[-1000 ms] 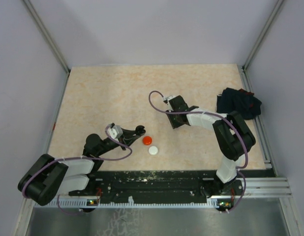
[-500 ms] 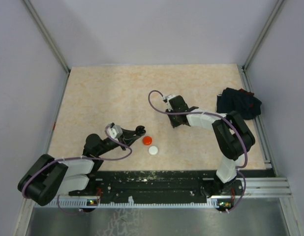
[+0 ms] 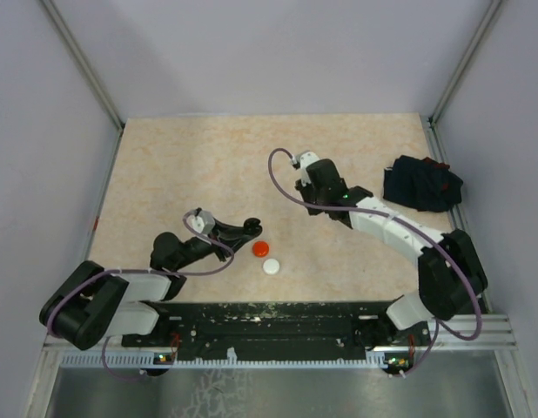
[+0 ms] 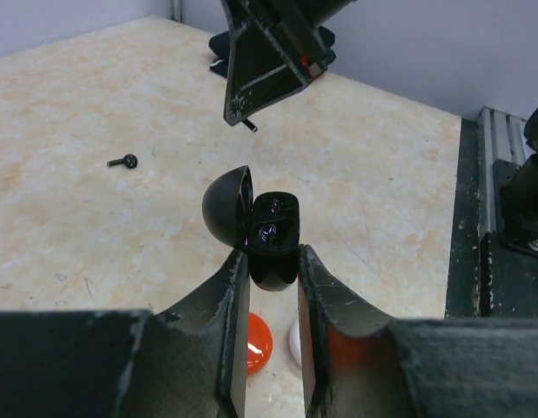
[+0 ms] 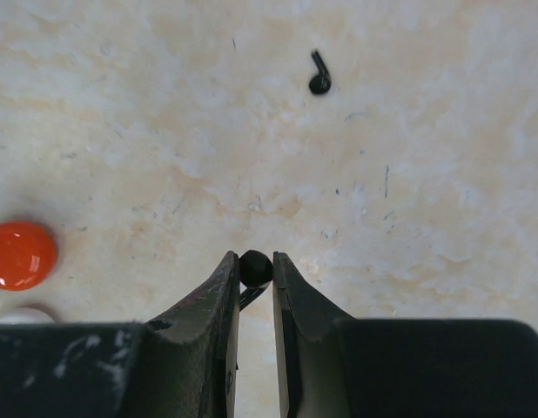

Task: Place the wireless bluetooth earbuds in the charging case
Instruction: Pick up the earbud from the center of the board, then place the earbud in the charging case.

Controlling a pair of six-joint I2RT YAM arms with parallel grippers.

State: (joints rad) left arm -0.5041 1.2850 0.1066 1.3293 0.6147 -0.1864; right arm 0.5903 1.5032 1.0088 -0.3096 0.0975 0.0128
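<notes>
My left gripper (image 4: 267, 261) is shut on a black charging case (image 4: 271, 233) held above the table, its round lid (image 4: 225, 209) swung open to the left. In the top view this gripper (image 3: 247, 229) is near the table's front middle. My right gripper (image 5: 255, 272) is shut on a tiny black earbud (image 5: 255, 266), pinched by its head with the stem hanging below. It hovers over the table centre (image 3: 319, 202), beyond the case (image 4: 269, 61). A second black earbud (image 5: 319, 80) lies loose on the table (image 4: 124, 161).
A red disc (image 3: 261, 249) and a white disc (image 3: 272, 266) lie just right of the left gripper, under the case (image 4: 256, 341). A dark navy cloth bundle (image 3: 423, 183) sits at the table's right edge. Metal rails border the right side (image 4: 495, 174).
My right gripper closed on the black earbud and rose from the table, its arm stretching out. The left gripper shifted slightly, still holding the case.
</notes>
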